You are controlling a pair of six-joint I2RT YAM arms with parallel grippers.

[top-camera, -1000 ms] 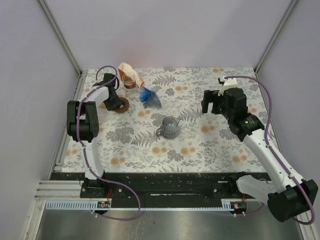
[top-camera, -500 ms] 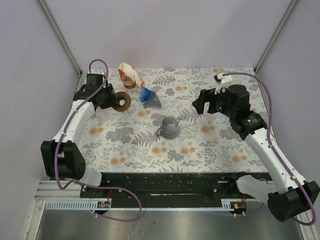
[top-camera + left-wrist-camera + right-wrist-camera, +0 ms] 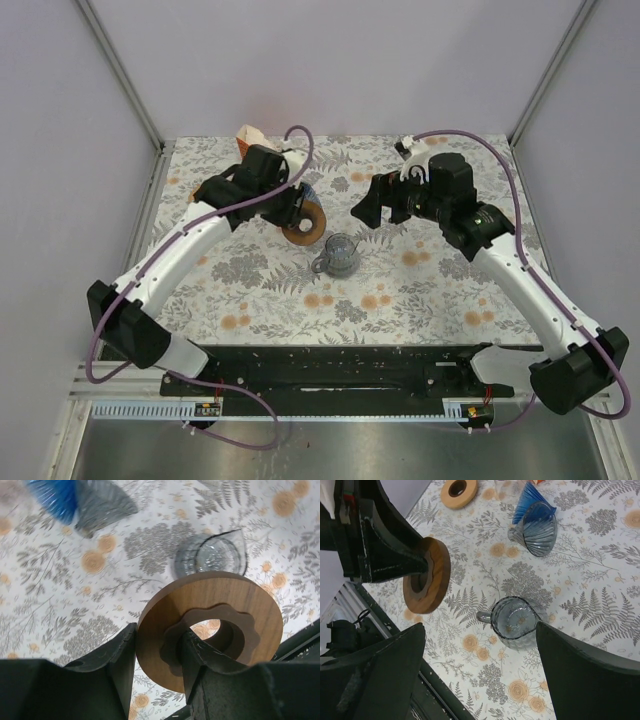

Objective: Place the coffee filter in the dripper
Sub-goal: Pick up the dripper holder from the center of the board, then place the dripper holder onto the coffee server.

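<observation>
Two pincers above a desk (image 3: 450, 290) covered with a floral cloth.

First, left pincer (image 3: 159, 636): closed part-way on a dark wooden ring (image 3: 220, 592), one finger on the outer rim, the other at the scalloped inner recess. Ring held off the desk, tipped near upright as seen from the right wrist.

Second, right pincer (image 3: 480, 627): spread wide, holding nothing, hovering opposite the left pincer.

One glass mug (image 3: 341, 253): upright on the desk, just beside and below the left pincer's ring, framed between the right pincer's two fingers. Handle turned toward the left pincer's side.

One coffee filter (image 3: 529, 499): blue, ribbed, cone-shaped, lying on the desk beyond the left pincer and past the mug from the right pincer. Touching the dripper; whether tucked partly into it, cannot tell.

One dripper (image 3: 540, 527): smoky clear ribbed cone, lying on its side, mouth turned toward the right pincer, nearer to that pincer than the filter.

One paler wooden ring (image 3: 451, 497): flat on the desk, well beyond the left pincer.

One orange-and-white pouch (image 3: 247, 135): at the far edge of the desk, behind the left pincer.
</observation>
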